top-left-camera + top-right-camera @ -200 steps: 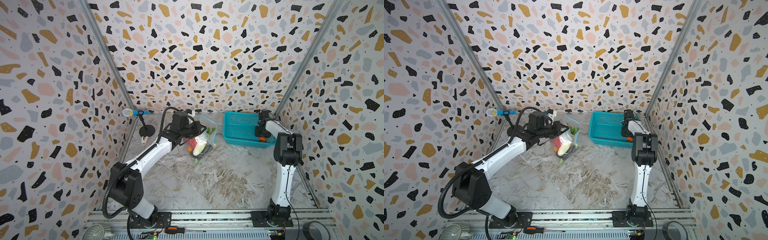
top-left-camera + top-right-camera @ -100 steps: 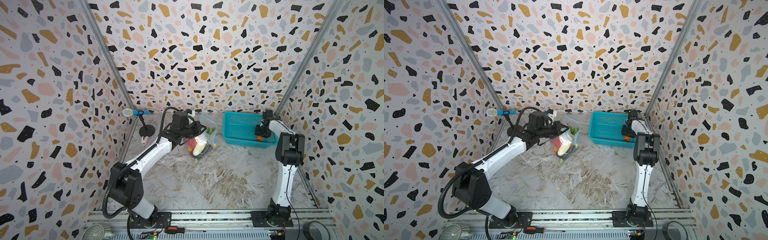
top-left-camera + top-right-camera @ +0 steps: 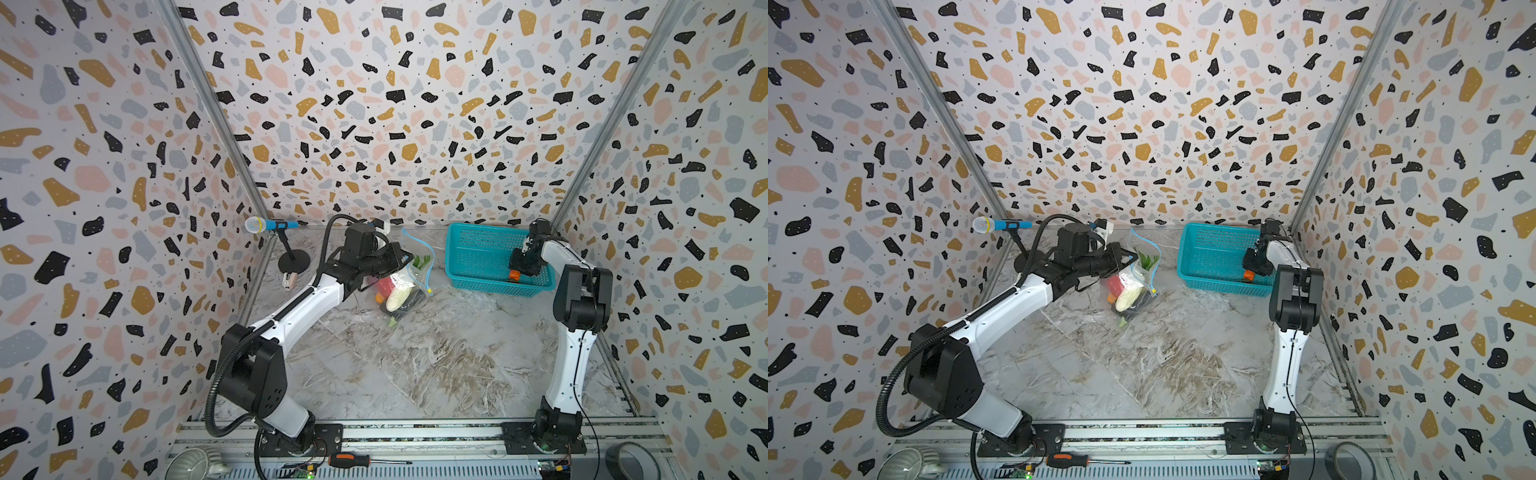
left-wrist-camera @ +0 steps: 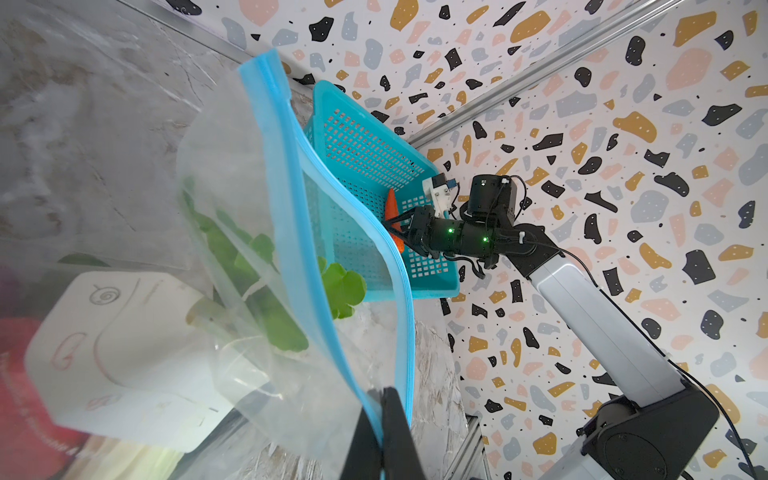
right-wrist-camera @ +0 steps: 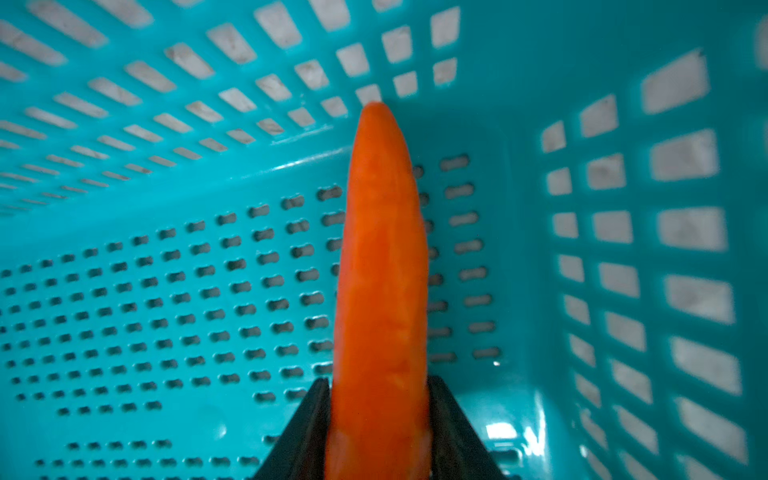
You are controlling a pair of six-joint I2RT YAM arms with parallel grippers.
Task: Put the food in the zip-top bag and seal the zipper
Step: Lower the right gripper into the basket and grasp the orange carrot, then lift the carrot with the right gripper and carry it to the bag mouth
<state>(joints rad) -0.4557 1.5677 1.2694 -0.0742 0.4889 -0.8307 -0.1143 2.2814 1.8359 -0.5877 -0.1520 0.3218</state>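
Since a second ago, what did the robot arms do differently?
The right gripper closed its jaws around the carrot inside the basket. The left gripper kept pinching the zip-top bag by its edge, and the food inside stayed put.

**Surface:** grey-and-brown marble-patterned tabletop (image 3: 415, 365), flat.

1. Teal perforated rectangular plastic basket (image 3: 482, 284), upright, in the far right corner.
2. Black microphone stand with round base (image 3: 294, 262), near the far left corner.
3. Small pale pink-and-white object (image 3: 289, 281), just beside the stand's base on its near side; kind not discernible.
4. Clear crinkly plastic zip-top bag (image 3: 417, 277), toward the far edge, between stand and basket; lower end on the surface, upper part raised.
5. Small green scrap (image 3: 392, 322), at the bag's near end; inside or outside the bag cannot be told.
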